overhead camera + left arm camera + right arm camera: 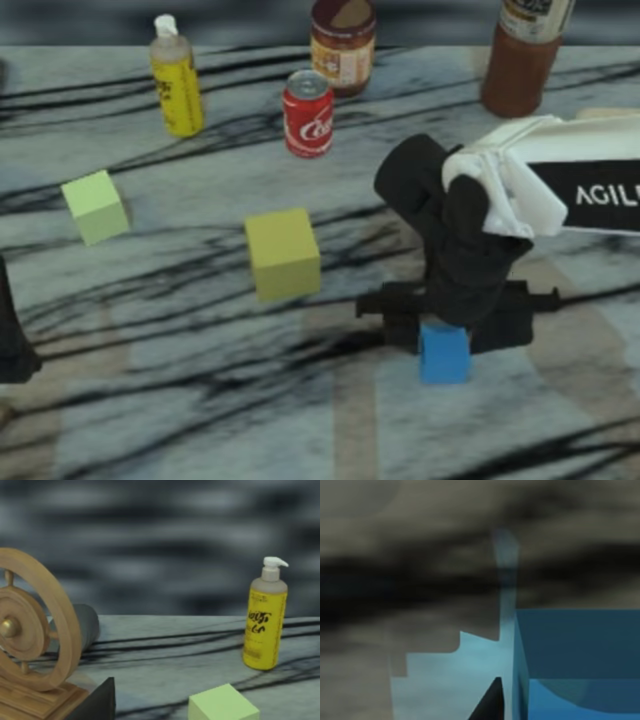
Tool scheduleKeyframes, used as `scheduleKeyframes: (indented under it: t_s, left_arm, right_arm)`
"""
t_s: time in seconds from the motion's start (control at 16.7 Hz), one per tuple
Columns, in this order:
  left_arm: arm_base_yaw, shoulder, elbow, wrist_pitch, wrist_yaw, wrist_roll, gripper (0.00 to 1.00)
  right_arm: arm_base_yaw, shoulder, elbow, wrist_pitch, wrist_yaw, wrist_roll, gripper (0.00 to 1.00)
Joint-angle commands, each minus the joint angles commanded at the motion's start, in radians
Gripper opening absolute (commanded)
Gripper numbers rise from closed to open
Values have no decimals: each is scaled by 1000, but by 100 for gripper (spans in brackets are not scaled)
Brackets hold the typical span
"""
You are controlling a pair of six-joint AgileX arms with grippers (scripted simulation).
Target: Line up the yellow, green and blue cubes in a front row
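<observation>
The right gripper (447, 335) is hovering over the blue cube (444, 355) near the desk's front edge, grip unclear; yellow cube (283, 253) and green cube (95, 206) are sitting unaligned

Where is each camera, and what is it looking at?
Top view: above the table, looking down at three cubes, with the right arm over the blue cube and the left arm parked at the left edge.
Left wrist view: on the left arm, facing the green cube and yellow bottle.
Right wrist view: on the right arm, up close to the blue cube.
Shared: top and left wrist views both show the green cube.
</observation>
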Motion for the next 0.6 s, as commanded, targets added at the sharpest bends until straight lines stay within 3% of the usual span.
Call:
scheduleKeyframes:
  t_s: [0.12,0.18,0.6]
  left_arm:
    - [0,0,0,0,0,0,100]
    - [0,0,0,0,0,0,100]
    - [0,0,0,0,0,0,100]
  right_arm:
    - [0,0,0,0,0,0,98]
    - [0,0,0,0,0,0,100]
    - [0,0,0,0,0,0,100]
